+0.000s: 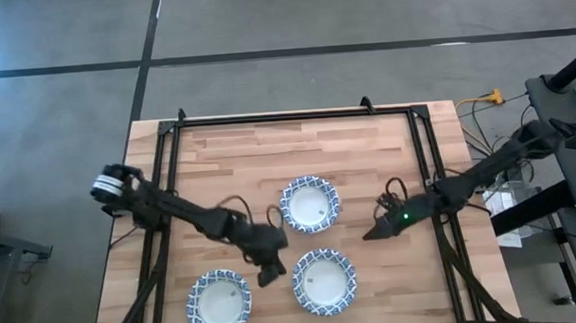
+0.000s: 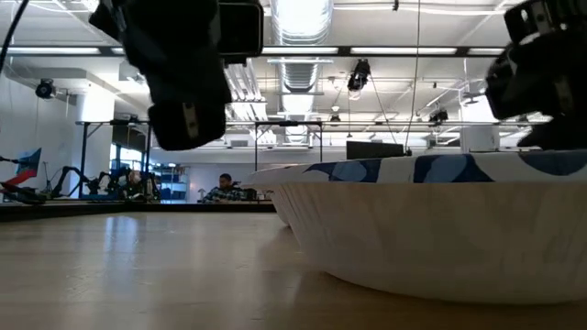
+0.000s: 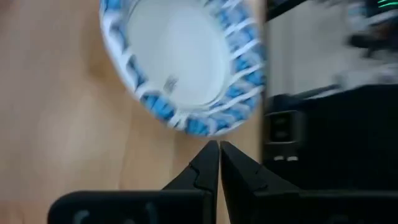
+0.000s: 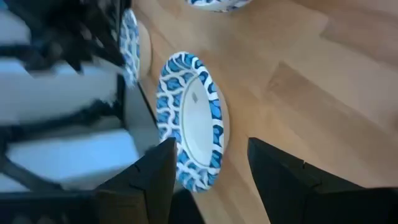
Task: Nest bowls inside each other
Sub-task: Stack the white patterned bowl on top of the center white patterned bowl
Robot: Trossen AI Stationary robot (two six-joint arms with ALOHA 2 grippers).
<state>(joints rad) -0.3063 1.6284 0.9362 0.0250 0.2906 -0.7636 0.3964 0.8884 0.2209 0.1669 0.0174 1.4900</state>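
Note:
Three blue-and-white rimmed bowls rest on their bases on the wooden table: one mid-table (image 1: 310, 202), one near the near edge (image 1: 324, 280), one at the near left (image 1: 219, 303). My left gripper (image 1: 270, 273) hangs above the table between the two near bowls, fingers shut (image 3: 219, 152), with a bowl (image 3: 186, 62) just ahead of its tips. My right gripper (image 1: 373, 233) is open, to the right of the bowls. In its wrist view, its fingers (image 4: 208, 168) stand apart before the near bowl (image 4: 193, 118). The near bowl (image 2: 440, 229) fills the lower right of the low view.
A black metal frame (image 1: 295, 116) runs along the table's far edge and down both sides. Bare wood lies on the far half (image 1: 267, 153) and the right side. The left arm (image 1: 191, 217) crosses the table diagonally. Cables and equipment (image 1: 569, 164) sit off the right edge.

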